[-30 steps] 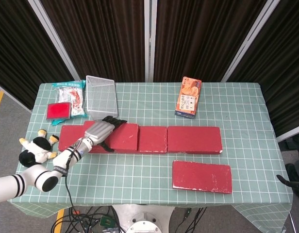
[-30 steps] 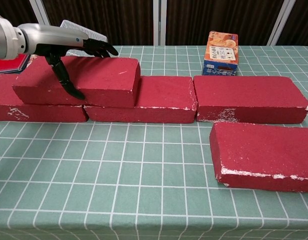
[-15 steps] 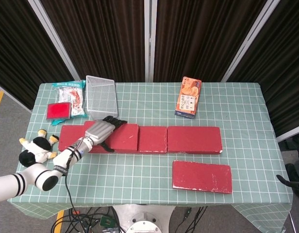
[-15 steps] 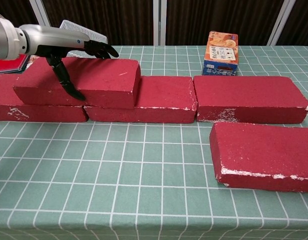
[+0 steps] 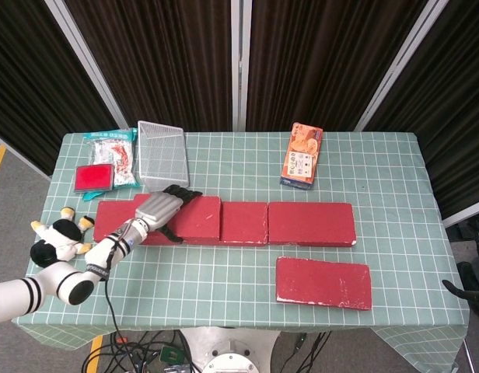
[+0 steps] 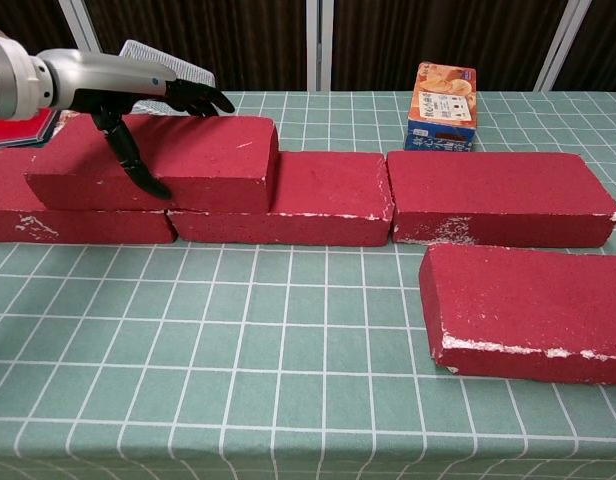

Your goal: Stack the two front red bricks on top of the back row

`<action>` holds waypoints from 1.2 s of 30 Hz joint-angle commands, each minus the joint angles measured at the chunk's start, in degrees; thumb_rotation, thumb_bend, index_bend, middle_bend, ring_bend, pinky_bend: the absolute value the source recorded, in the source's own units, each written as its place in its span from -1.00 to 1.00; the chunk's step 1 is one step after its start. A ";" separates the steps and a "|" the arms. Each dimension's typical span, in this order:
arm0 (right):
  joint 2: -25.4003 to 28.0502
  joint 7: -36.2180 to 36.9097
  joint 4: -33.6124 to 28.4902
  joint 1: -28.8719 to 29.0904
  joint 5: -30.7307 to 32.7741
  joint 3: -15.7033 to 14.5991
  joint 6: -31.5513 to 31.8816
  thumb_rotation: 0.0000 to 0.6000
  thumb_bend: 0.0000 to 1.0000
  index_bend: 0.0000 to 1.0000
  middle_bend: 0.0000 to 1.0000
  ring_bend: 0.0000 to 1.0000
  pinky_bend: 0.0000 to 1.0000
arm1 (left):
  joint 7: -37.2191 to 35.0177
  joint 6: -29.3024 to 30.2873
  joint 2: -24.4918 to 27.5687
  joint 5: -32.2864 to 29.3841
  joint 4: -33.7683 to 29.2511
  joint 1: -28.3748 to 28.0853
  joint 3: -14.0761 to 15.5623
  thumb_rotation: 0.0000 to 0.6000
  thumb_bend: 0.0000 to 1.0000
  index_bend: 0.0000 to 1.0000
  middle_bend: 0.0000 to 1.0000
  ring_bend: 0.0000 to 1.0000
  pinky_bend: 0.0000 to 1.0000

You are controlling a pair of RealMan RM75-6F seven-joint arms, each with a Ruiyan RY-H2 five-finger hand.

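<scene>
Three red bricks form the back row: left (image 6: pixel 48 215), middle (image 6: pixel 318 200) and right (image 6: pixel 498 195). A fourth red brick (image 6: pixel 198 160) (image 5: pixel 199 216) lies on top, straddling the left and middle ones. My left hand (image 6: pixel 138 95) (image 5: pixel 158 208) grips this upper brick around its middle, with the thumb down the front face and the fingers over the top towards the back edge. Another red brick (image 6: pixel 533 310) (image 5: pixel 323 282) lies flat on the cloth at the front right. A dark shape (image 5: pixel 474 284) off the table's right edge may be my right hand; its fingers cannot be made out.
An orange box (image 5: pixel 302 154) stands behind the right back brick. A white mesh basket (image 5: pixel 162 154), a snack packet (image 5: pixel 113 154) and a red pack (image 5: pixel 94 178) lie at the back left. A plush cow (image 5: pixel 59 237) sits by the left table edge.
The upper brick has stayed still under my left hand. Nothing else has moved either.
</scene>
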 commanded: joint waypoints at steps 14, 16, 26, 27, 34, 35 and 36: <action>0.04 0.05 0.17 -0.05 0.07 0.06 0.12 1.00 -1.00 -1.00 -1.00 -1.00 -1.00 | 0.35 -0.09 -0.37 -0.69 0.42 -0.07 0.35 1.00 -0.76 -0.89 -0.84 -0.97 -1.00; 0.07 0.01 0.07 -0.07 0.03 0.07 0.19 1.00 -1.00 -1.00 -1.00 -1.00 -1.00 | 0.38 -0.19 -0.29 -0.86 0.34 -0.14 0.34 1.00 -0.78 -0.89 -0.92 -1.00 -1.00; 0.04 -0.10 0.12 -0.12 0.31 0.04 -0.01 1.00 -1.00 -1.00 -1.00 -1.00 -1.00 | 0.42 -0.52 -0.06 -1.45 -0.05 -0.30 0.38 1.00 -0.86 -0.91 -1.00 -1.00 -1.00; 0.06 -0.13 0.10 -0.11 0.36 0.05 -0.05 1.00 -1.00 -1.00 -1.00 -1.00 -1.00 | 0.46 -0.64 0.04 -1.49 -0.13 -0.34 0.42 1.00 -0.86 -0.91 -1.00 -1.00 -1.00; 0.33 -0.07 -0.15 -0.15 0.10 0.16 0.35 1.00 -1.00 -1.00 -1.00 -1.00 -1.00 | 0.53 0.05 0.70 -1.23 -1.35 -0.21 0.21 1.00 -0.88 -0.91 -1.00 -1.00 -1.00; 0.36 -0.07 -0.17 -0.17 0.05 0.15 0.39 1.00 -1.00 -1.00 -1.00 -1.00 -1.00 | 0.52 0.32 0.83 -1.13 -1.58 -0.13 0.14 1.00 -0.88 -0.91 -1.00 -1.00 -1.00; 0.41 -0.07 -0.22 -0.19 0.02 0.13 0.41 1.00 -1.00 -1.00 -1.00 -1.00 -1.00 | 0.52 0.73 1.00 -0.93 -1.87 0.00 0.03 1.00 -0.88 -0.91 -1.00 -1.00 -1.00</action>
